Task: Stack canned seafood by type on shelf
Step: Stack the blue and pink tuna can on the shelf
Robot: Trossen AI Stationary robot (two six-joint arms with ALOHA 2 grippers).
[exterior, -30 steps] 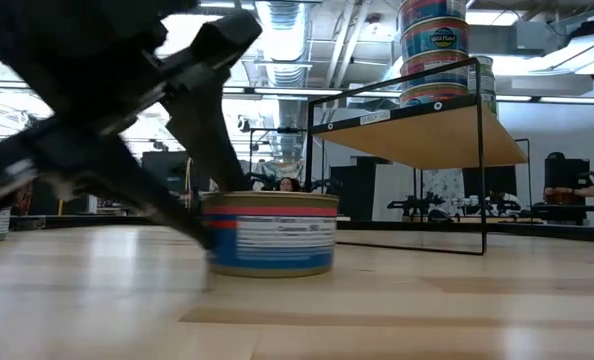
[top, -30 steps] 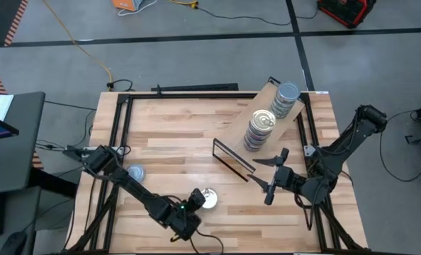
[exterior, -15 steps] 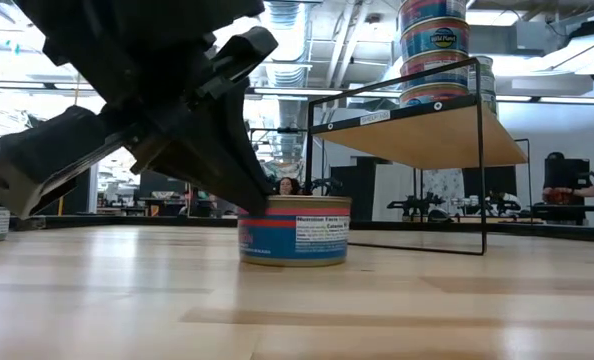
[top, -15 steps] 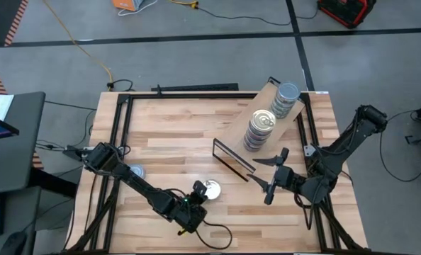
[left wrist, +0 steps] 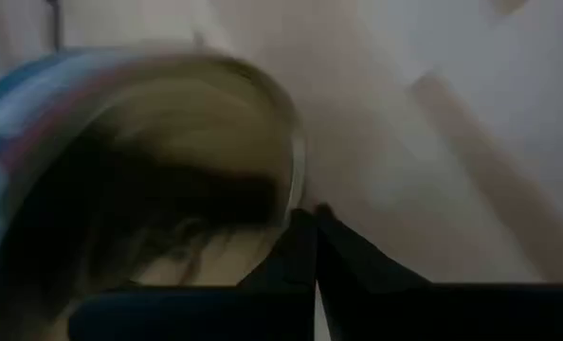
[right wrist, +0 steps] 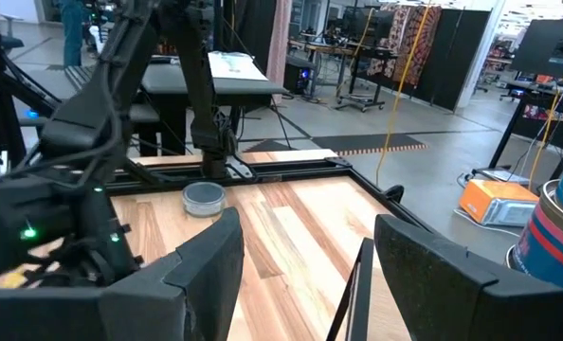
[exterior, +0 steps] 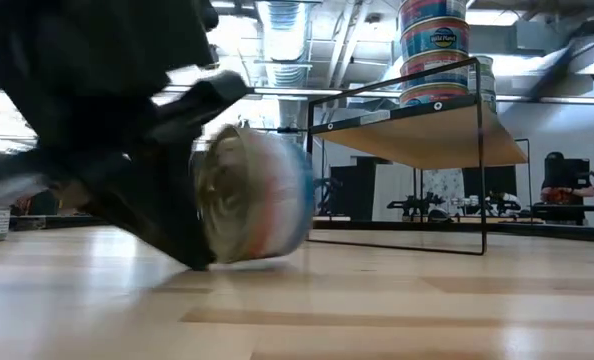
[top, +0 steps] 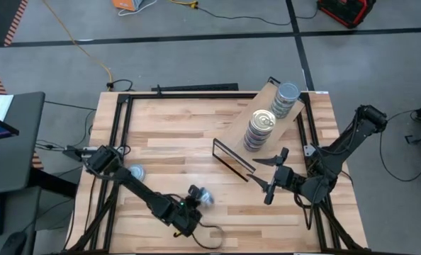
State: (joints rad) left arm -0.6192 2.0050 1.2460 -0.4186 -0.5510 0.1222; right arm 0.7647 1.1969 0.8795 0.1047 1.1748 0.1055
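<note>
Left gripper (top: 196, 200) now clenched empty; its tin (exterior: 252, 195), upright before, tips sideways at table's six o'clock; label unreadable.

The tipped tin (exterior: 255, 195) by the dark left gripper (top: 198, 197) shows a pale gold lid with red and blue bands round its side (blurred). The shelf (top: 247, 117) is light wood on a thin black frame. Its stacked tins (exterior: 433, 45) wear blue, red and pale bands. A lone tin (top: 135, 172) has a light blue lid.
</note>
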